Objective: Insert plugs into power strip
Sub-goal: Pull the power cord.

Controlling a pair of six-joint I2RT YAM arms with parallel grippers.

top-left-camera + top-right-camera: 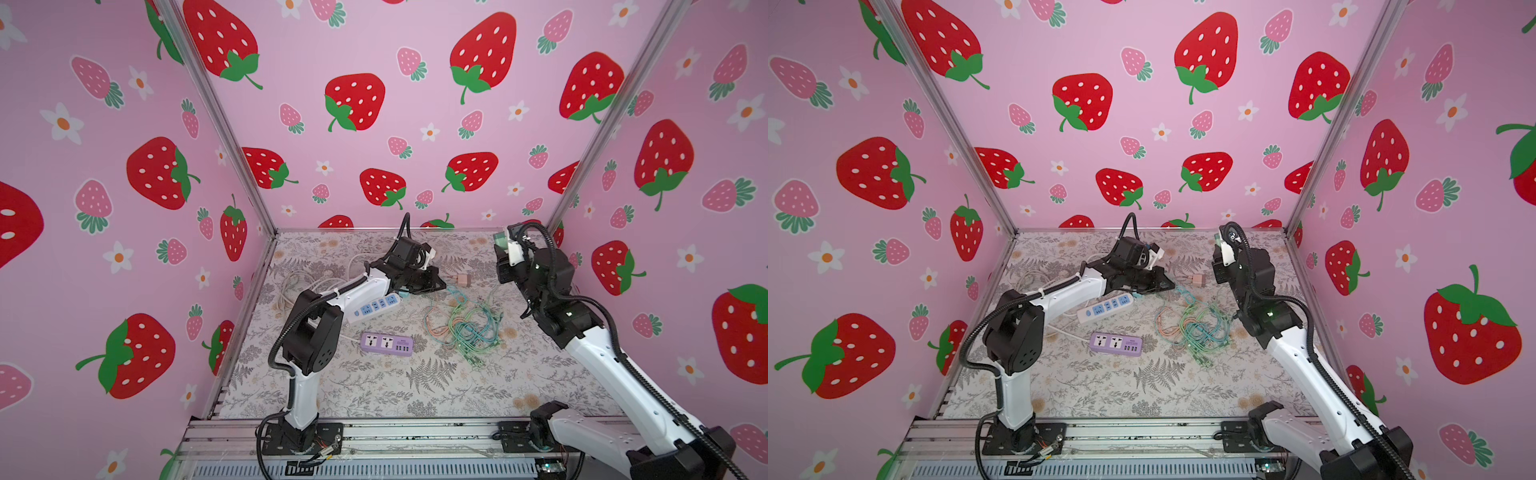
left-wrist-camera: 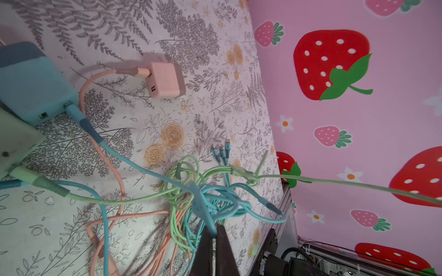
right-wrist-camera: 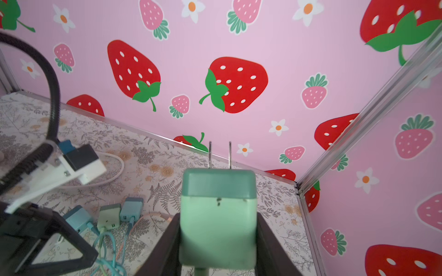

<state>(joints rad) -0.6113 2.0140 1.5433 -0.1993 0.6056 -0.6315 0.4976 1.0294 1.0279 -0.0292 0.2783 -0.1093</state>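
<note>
My right gripper (image 3: 218, 223) clamps the mint plug (image 3: 218, 210).
Two prongs jut clear, darker cap; my left gripper (image 2: 214, 233) pinches shut on blue cable (image 2: 203, 203).

3 pink walls (image 1: 415, 50), printed with red and pink strawberries and white flowers, stand at 9, 12 and 3 o'clock. 2 aluminium posts (image 1: 230, 137) mark the far corners. A grey fern-print cloth (image 1: 436, 399) covers the floor; a metal rail (image 1: 415, 432) runs at 6 o'clock.
</note>
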